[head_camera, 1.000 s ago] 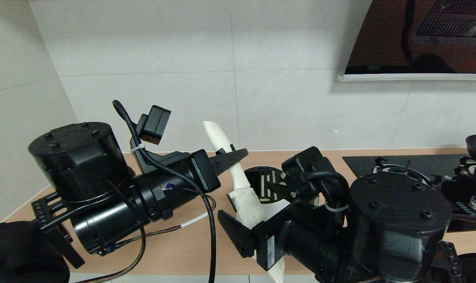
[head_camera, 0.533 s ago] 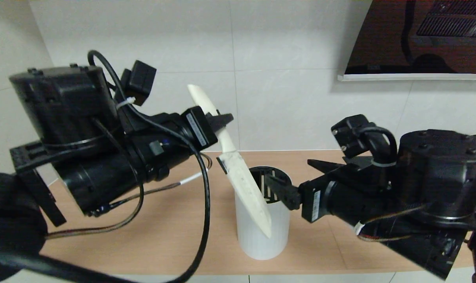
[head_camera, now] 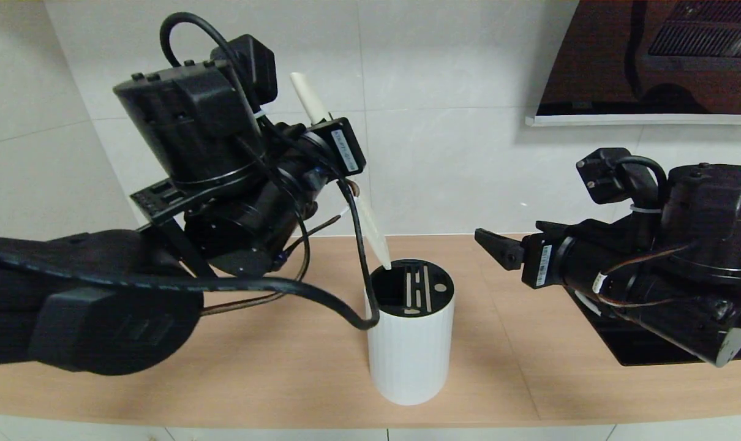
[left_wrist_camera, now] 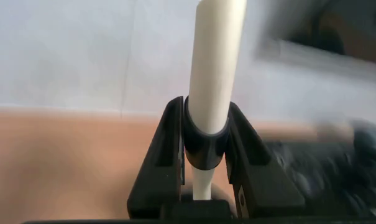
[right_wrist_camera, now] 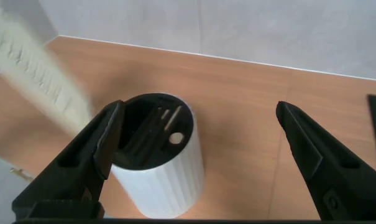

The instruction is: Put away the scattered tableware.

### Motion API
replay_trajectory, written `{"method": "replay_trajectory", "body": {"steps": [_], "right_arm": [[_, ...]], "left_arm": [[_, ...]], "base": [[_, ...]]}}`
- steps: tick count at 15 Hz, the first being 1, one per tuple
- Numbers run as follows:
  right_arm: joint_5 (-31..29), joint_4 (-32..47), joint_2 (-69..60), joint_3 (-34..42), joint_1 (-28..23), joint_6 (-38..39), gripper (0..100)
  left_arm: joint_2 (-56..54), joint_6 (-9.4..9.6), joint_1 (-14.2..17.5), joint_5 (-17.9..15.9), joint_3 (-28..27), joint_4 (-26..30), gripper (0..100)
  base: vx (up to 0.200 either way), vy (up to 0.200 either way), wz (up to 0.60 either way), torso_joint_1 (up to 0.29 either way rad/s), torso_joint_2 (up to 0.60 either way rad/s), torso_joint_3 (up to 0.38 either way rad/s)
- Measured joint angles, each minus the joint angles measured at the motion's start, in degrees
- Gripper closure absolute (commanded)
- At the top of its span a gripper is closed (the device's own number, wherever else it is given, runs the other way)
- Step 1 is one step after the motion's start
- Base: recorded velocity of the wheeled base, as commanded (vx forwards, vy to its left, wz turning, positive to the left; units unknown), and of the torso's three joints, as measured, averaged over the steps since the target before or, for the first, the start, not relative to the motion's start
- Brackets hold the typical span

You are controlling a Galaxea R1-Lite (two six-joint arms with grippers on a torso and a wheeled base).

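Observation:
My left gripper [head_camera: 340, 156] is shut on a white knife [head_camera: 370, 229] high above the wooden counter. The handle [left_wrist_camera: 214, 68] sticks up between the fingers [left_wrist_camera: 169, 155]. The blade slants down, and its tip [head_camera: 387, 264] reaches the black slotted top [head_camera: 413, 288] of a white cylindrical knife holder [head_camera: 410, 349] standing on the counter's middle. The blade [right_wrist_camera: 41, 78] shows as a pale streak beside the holder [right_wrist_camera: 160, 162] in the right wrist view. My right gripper [right_wrist_camera: 200, 155] hangs open to the right of the holder, level with its top, holding nothing.
The wooden counter [head_camera: 272, 373] runs against a white tiled wall. A black cooktop [head_camera: 621, 343] lies at the right under my right arm. A dark range hood [head_camera: 652, 61] hangs at the upper right. The counter's front edge is close below the holder.
My left arm has risen and swung the knife over, bringing its tip to the holder's top. My right gripper has drawn back to the right.

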Motion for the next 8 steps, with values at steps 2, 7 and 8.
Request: {"method": "replay_trajectory", "body": {"steps": [2, 7, 8], "right_arm": [[0.00, 0.00, 0.15, 0.06, -0.10, -0.04, 0], [-0.02, -0.01, 0.34, 0.26, -0.16, -0.06, 0], [-0.02, -0.01, 0.39, 0.26, -0.13, -0.06, 0]], "left_arm": [[2.01, 5.35, -0.91, 0.79, 2.50, -6.14, 100], [5.38, 6.62, -2.62, 1.16, 4.43, -8.00, 100], [5.88, 6.60, -2.76, 1.54, 4.44, -8.00, 100]], "base": [[0.000, 0.000, 0.00, 0.000, 0.00, 0.000], [0.000, 0.000, 0.00, 0.000, 0.00, 0.000], [0.000, 0.000, 0.00, 0.000, 0.00, 0.000]]}}
